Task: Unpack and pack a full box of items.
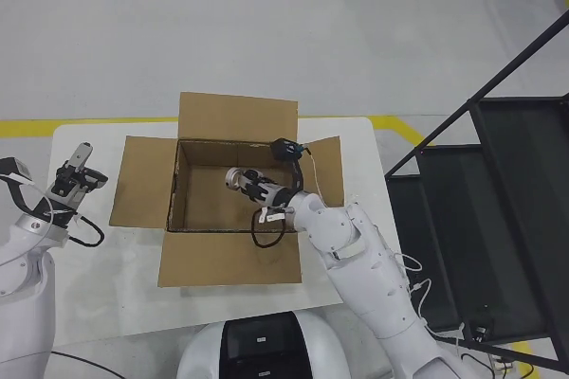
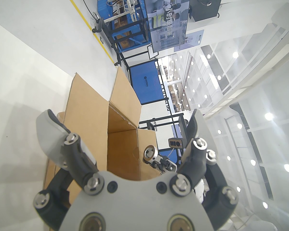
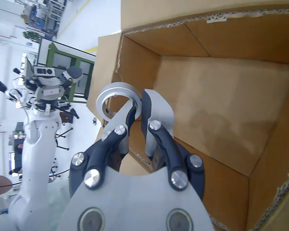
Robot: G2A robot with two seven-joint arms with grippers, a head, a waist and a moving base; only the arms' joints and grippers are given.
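Note:
An open cardboard box (image 1: pixel 229 261) stands mid-table with all flaps spread out. My right gripper (image 1: pixel 249 183) is over the box's inside, shut on the rim of a silver metal ring (image 1: pixel 233 178). In the right wrist view the ring (image 3: pixel 115 88) is pinched between the fingers of the right gripper (image 3: pixel 140 102) above the box's bare brown floor (image 3: pixel 219 92). My left gripper (image 1: pixel 79 161) hangs over the table's left edge, beside the left flap, open with nothing in it. The left wrist view has the left gripper (image 2: pixel 121 115) spread wide, facing the box (image 2: pixel 91 111), with the ring (image 2: pixel 149 153) beyond.
My right wrist camera, small and black with a cable (image 1: pixel 286 149), is over the box's far right corner. A black metal rack (image 1: pixel 493 189) stands right of the white table (image 1: pixel 95 284). Bare table shows at the front left.

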